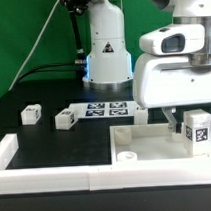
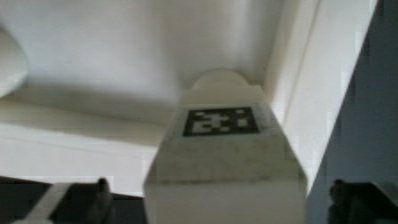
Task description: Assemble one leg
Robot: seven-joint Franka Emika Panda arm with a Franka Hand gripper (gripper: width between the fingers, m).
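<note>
Leg [image 1: 198, 130] upright at panel [image 1: 136, 152] corner, exterior view's right | end effector [image 1: 183, 120] straddles it; not clamped (fingers clear of it) | risk: leg tilts or misses socket if misaligned.

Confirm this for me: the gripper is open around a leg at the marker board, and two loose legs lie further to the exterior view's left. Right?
One thing is wrong. The gripper is open around the leg at the wide white panel, not at the marker board, which lies to the exterior view's left of it. The exterior view shows this. The two loose legs do lie further left.
</note>
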